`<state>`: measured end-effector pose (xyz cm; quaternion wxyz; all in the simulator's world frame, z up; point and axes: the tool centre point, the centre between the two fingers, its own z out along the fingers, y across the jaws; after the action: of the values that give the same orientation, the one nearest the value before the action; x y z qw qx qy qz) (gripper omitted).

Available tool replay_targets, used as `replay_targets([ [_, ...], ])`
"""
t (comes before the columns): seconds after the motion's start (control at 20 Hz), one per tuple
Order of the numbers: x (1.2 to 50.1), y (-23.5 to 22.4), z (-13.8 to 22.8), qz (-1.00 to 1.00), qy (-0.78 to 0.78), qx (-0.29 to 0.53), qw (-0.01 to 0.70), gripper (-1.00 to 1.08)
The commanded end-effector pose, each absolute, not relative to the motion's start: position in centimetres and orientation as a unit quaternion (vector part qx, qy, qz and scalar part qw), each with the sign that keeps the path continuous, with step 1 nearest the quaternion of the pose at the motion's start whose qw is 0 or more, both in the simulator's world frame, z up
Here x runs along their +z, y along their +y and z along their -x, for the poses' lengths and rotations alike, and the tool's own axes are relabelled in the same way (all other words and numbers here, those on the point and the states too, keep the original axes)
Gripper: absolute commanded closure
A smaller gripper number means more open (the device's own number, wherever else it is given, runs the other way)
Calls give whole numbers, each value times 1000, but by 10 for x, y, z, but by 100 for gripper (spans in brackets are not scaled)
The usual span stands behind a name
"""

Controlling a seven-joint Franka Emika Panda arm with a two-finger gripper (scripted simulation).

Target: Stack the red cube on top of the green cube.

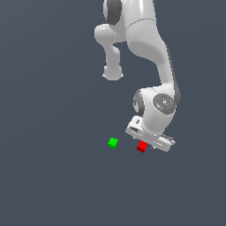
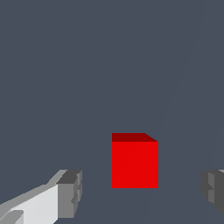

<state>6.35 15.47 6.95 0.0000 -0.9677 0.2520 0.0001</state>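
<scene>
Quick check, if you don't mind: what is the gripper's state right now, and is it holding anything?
Gripper: open, holding nothing; the red cube sits between its fingers with a gap on each side.

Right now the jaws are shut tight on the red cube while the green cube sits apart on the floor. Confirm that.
Not quite. The jaws are open, not shut: the wrist view shows the red cube between the fingers with a clear gap on each side, so nothing grips it. The rest holds: in the exterior view the green cube sits apart, to the exterior view's left of the red one.
</scene>
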Motion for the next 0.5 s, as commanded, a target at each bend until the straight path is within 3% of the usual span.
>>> replay_targets([
  [0.0,66,155,-63,968,252,0,0,-92],
  [0.45,25,154,-63,967,253,0,0,-92],
])
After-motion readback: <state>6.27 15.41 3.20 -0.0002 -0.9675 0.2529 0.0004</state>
